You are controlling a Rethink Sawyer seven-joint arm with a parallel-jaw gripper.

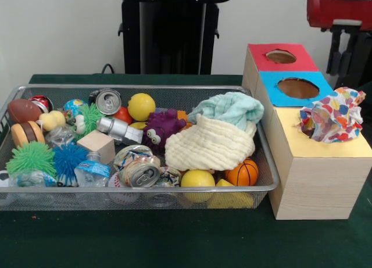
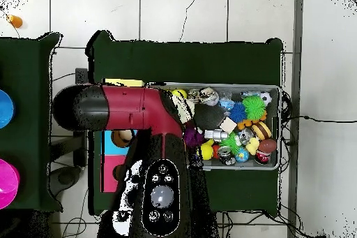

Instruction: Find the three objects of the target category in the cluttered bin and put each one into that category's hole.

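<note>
the colourful cloth [image 1: 332,114] already sits bunched on the box's yellow part [image 1: 325,147], so cloths look like the target; in the wire bin [image 1: 264,183] the cream cloth [image 1: 209,146] lies under the mint cloth [image 1: 228,107]; both look soft, light and floppy; best pinch a raised fold; the red arm [image 2: 129,109] reaches across above the box; i cannot tell if its jaws are apart.

A wire mesh bin [image 1: 264,163] crowded with objects sits on a green worktop [image 1: 174,239], just beside a wooden box [image 1: 317,186] with red, blue and yellow top panels. A cream cloth [image 1: 209,146] and a pale teal cloth [image 1: 229,108] lie heaped over the bin's right half, near a small basketball [image 1: 244,172], a yellow ball [image 1: 141,106] and dented cans. A multicoloured spotted cloth [image 1: 332,114] rests on the yellow panel.
</note>
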